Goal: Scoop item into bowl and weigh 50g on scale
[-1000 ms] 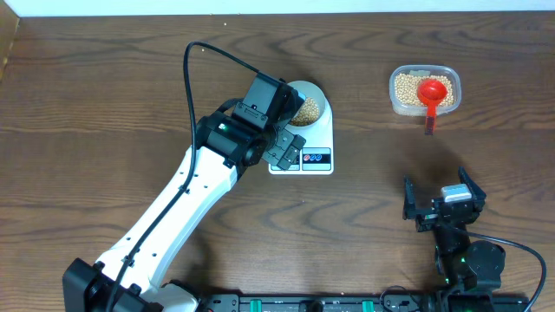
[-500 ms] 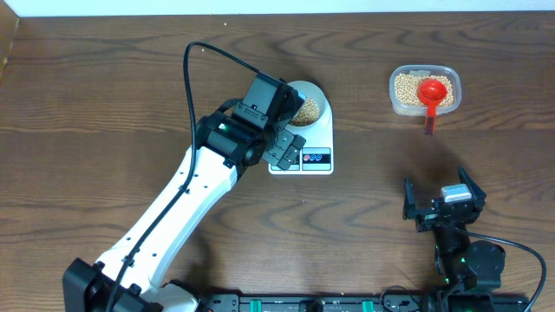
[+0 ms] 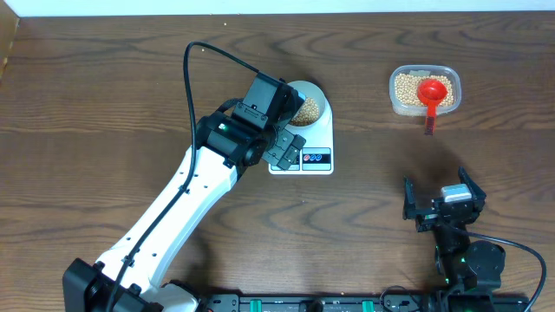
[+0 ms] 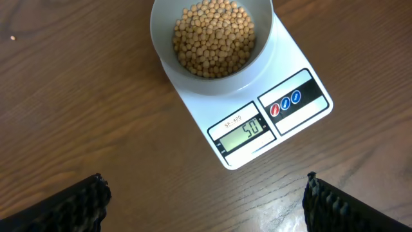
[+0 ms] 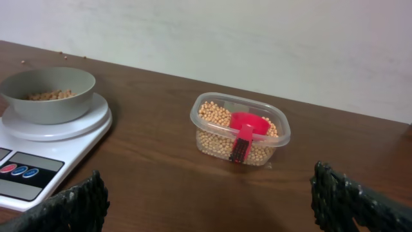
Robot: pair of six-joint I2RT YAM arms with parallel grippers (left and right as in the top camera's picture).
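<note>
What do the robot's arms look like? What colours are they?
The left arm is a long white tube with chunky black joints, a tiny green light and a black cable looping over it. The right arm is mostly black with a pale block on top. Its fingers are black and bumpy.

The bowl [image 4: 262, 59] sits on the far end of the scale [image 4: 209, 109], with beans [image 4: 212, 35] in it. The display [image 4: 243, 131] and buttons [image 4: 285, 103] lie along the scale's near edge. Well off to the right on the bench [image 3: 104, 95] stands a tub [image 3: 395, 97] of beans, with a scoop [image 3: 432, 91] resting in it, handle over the near rim.
</note>
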